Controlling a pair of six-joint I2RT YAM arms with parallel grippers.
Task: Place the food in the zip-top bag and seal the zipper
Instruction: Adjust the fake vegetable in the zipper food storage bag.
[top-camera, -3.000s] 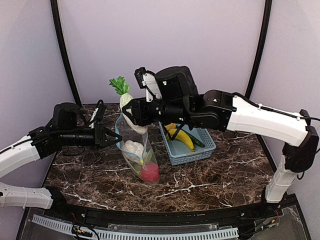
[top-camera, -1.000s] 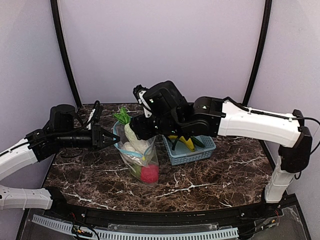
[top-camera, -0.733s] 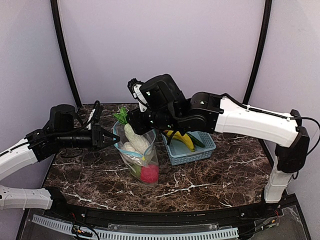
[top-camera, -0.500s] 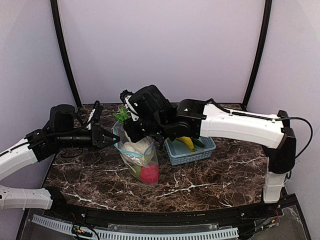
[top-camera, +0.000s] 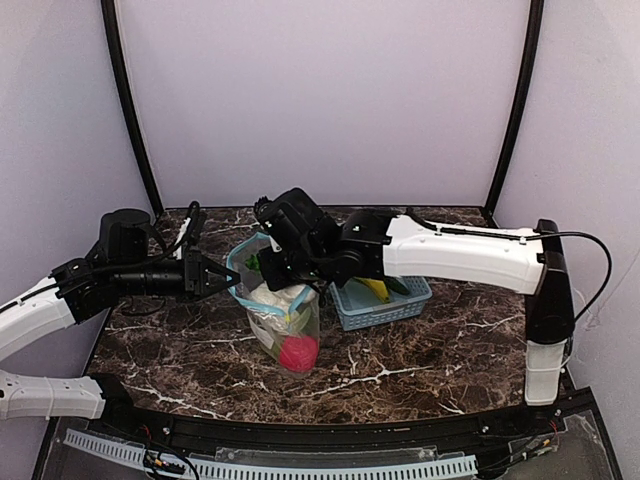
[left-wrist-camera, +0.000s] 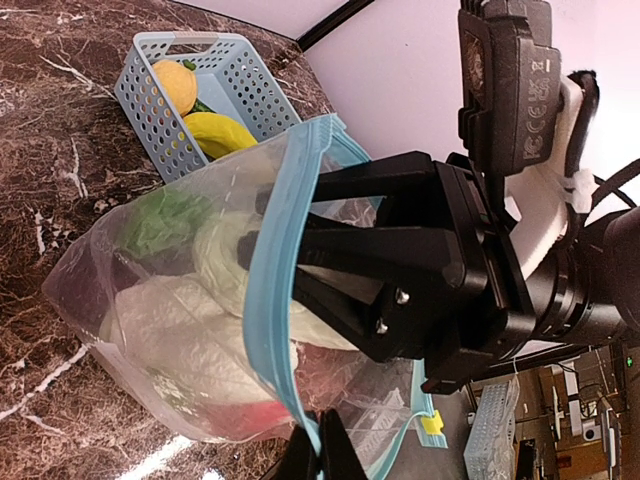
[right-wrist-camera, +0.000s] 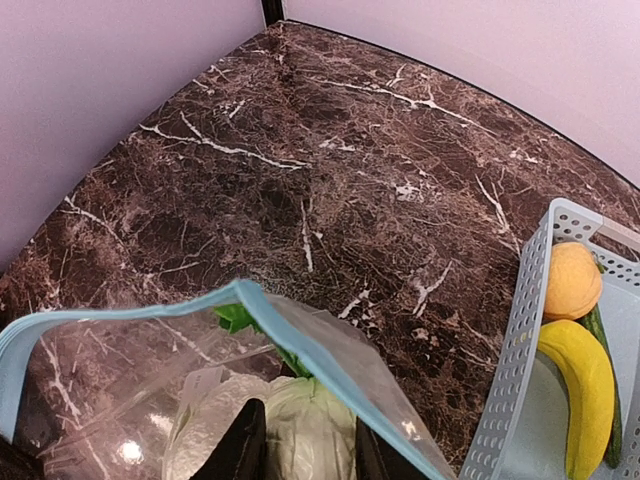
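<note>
1. Two arms meet at one bag. At the left, the left gripper (top-camera: 210, 276) is closed on the left rim of the zip-top bag (top-camera: 285, 325). It pinches the plastic just by the teal zipper (left-wrist-camera: 262, 300) and holds the mouth up and wide.
2. The zip-top bag stands near the middle of the surface (top-camera: 430, 350), a little toward its left edge, with its mouth upward. A red apple (top-camera: 297, 352) sits at the bottom, and a white leafy vegetable (right-wrist-camera: 310, 425) lies above it.
3. Reaching in from the right, the right gripper (right-wrist-camera: 305, 452) is down inside the mouth, its jaws partly apart on either side of the white leafy vegetable. Whether they grip it or merely flank it, I cannot tell.
4. Just beside the bag on its right stands the light blue basket (right-wrist-camera: 520, 340), holding an orange (right-wrist-camera: 572, 280), a banana (right-wrist-camera: 585, 385) and a cucumber (top-camera: 395, 283).
5. Those three pieces lie to the right of the right gripper, on its own arm's side, so the right arm is likely the nearer one. It would first have to lift clear of the rim. The banana's long axis runs alongside the basket's long wall, so the jaws should close across it.
</note>
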